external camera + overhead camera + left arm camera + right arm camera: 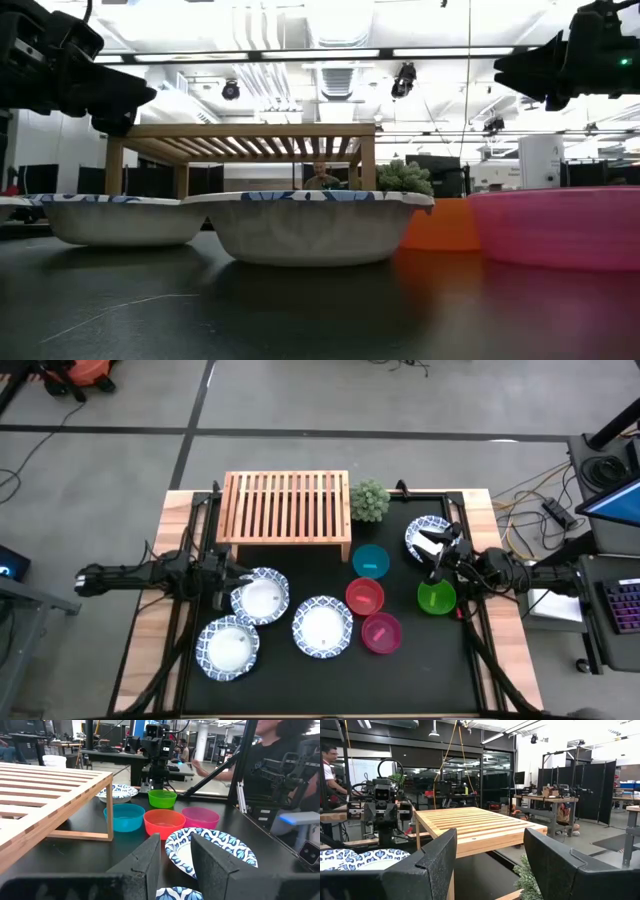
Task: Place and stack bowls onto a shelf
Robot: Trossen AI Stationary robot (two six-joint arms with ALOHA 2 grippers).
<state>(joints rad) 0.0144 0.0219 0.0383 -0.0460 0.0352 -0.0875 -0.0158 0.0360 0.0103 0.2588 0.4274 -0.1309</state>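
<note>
The light-wood shelf (285,505) stands at the table's far side on its short legs. Three white blue-rimmed bowls (260,597) (228,647) (322,627) sit on the black mat near it, and another one (428,532) sits at the far right. The blue (370,561), red (365,596), magenta (381,633) and green (436,598) bowls sit right of centre. My left gripper (175,845) hovers open above the left rim of the nearest-the-shelf white bowl. My right gripper (490,847) hangs wide open between the far-right white bowl and the green bowl.
A small green potted plant (369,500) stands at the shelf's right end. The shelf's slatted top (475,827) is bare. People show in the room beyond the table. Bare black mat lies along the table's near edge (320,695).
</note>
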